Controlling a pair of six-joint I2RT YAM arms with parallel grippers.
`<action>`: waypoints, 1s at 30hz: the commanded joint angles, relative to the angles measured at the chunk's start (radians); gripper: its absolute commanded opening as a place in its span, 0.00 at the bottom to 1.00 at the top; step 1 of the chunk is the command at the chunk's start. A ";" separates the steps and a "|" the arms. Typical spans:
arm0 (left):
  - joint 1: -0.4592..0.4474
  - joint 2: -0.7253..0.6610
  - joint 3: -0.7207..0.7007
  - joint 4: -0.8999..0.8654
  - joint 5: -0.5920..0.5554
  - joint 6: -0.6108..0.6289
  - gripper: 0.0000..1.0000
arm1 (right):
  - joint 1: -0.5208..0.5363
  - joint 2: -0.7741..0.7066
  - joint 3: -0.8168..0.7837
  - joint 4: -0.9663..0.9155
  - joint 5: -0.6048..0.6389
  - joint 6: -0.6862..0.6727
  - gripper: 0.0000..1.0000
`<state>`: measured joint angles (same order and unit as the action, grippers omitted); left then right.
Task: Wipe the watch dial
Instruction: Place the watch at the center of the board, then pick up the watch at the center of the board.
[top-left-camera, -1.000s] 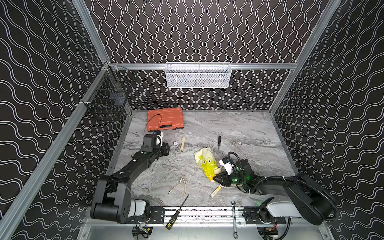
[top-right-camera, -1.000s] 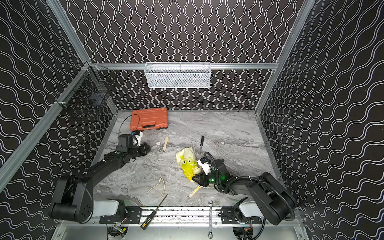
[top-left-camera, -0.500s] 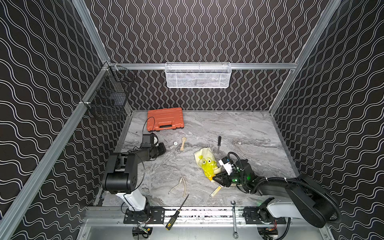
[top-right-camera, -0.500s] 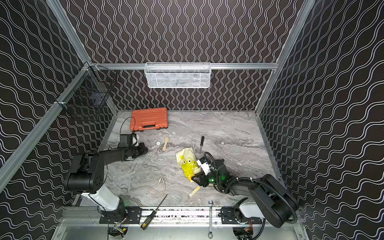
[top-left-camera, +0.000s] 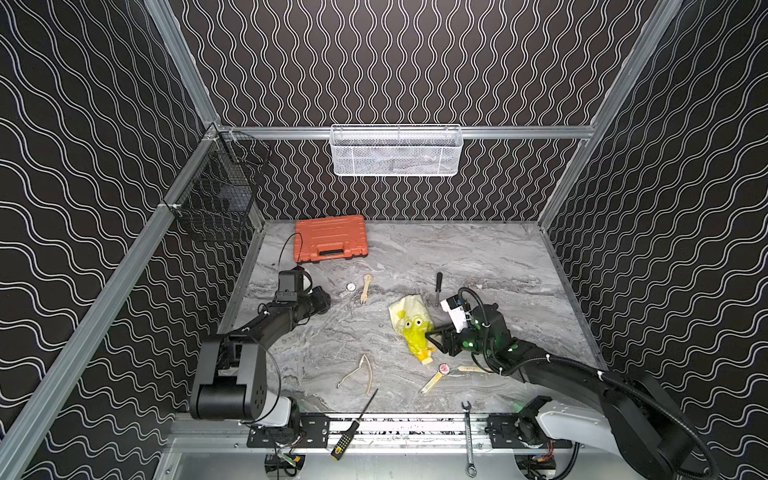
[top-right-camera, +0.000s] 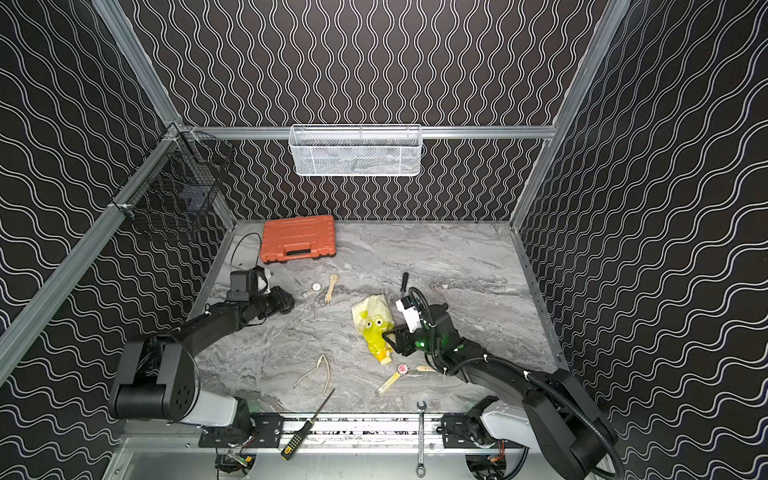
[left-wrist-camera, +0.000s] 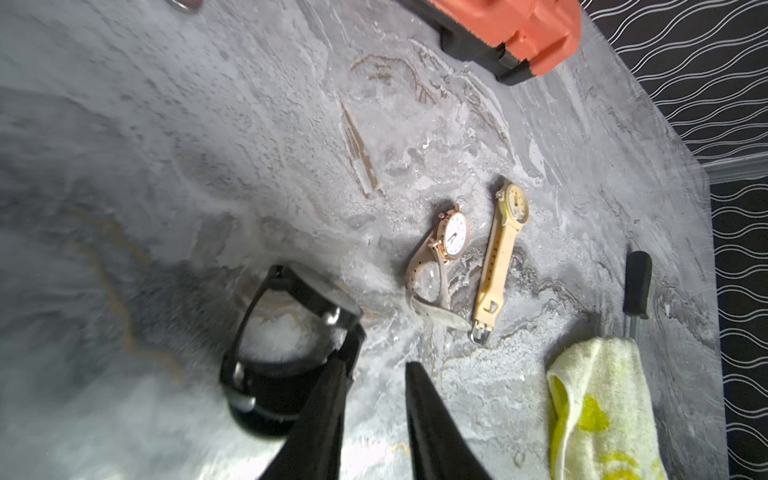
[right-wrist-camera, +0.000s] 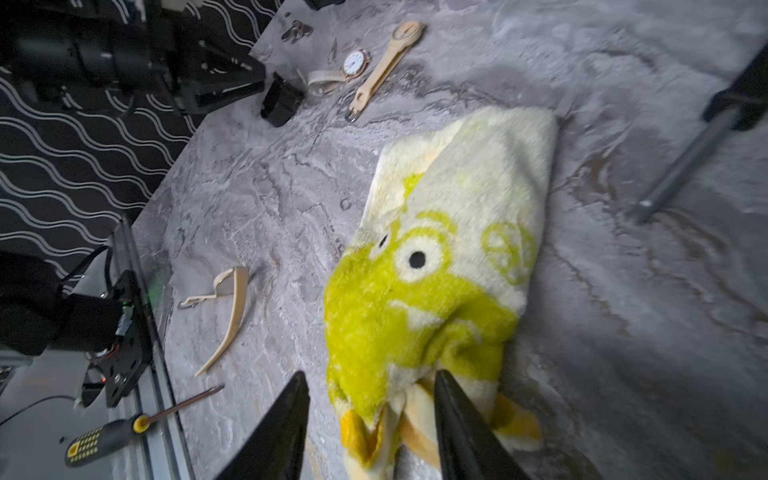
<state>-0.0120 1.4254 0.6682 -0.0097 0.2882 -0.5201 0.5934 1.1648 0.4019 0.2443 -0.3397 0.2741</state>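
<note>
Looking at this, you've got no wiping going on right now, and I can't tell whether it's finished or hasn't started. Your left gripper (left-wrist-camera: 376, 363) sits low over the table (top-left-camera: 478, 257) with its jaws parted and nothing between them. The black watch (left-wrist-camera: 249, 390) lies on the table right against the outside of one finger, not held, and it's too blurry to read its dial. Your right gripper (right-wrist-camera: 370, 374) is spread open around the near end of the towel (right-wrist-camera: 436, 257), both fingers above the fabric and not touching it, so no pinch there. The towel lies crumpled on the table, well apart from the black watch. The gold watch (left-wrist-camera: 451, 235) and cream watch (left-wrist-camera: 500, 253) lie side by side roughly between them, and a red watch (top-left-camera: 444, 368) lies just beside the towel's end. My read: if the wipe isn't done, everything's left, meaning pinch the towel, steady a watch, bring cloth to dial. The dials are too small to judge for smudges.
</note>
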 joint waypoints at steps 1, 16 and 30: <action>0.000 -0.070 -0.027 -0.089 -0.006 -0.012 0.30 | 0.000 -0.041 0.038 -0.140 0.113 0.010 0.50; -0.050 -0.368 -0.101 -0.535 0.051 -0.069 0.32 | 0.380 0.222 0.198 0.031 -0.028 -0.202 0.48; -0.080 -0.306 -0.027 -0.516 -0.026 -0.020 0.31 | 0.474 0.602 0.414 0.035 0.042 -0.289 0.54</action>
<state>-0.0917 1.1267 0.6373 -0.5365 0.2928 -0.5655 1.0523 1.7275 0.7918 0.2691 -0.2943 0.0200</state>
